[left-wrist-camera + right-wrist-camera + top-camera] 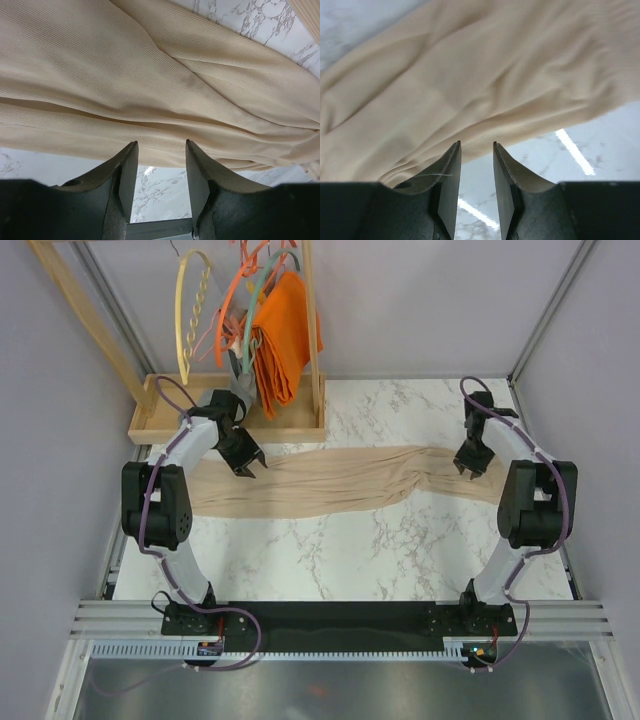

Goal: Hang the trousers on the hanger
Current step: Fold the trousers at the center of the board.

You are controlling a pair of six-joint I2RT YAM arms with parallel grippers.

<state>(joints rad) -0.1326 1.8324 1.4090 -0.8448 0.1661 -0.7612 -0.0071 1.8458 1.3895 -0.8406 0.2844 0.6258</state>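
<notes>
The long tan cloth trousers [340,480] lay on the marble table [330,560]; the pale yellow arch hanger [201,302] hung bare. The left gripper [250,465] and right gripper [470,468] gaped, empty.

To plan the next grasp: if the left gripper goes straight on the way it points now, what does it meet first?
Probably the trousers: their near edge lies just ahead of the open left gripper, though depth is unclear.

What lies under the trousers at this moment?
Only the marble table shows around the trousers, which lie flat across it. Whatever the cloth covers cannot be seen. The hanger is not under them: it hangs on the wooden rack at the back.
</notes>
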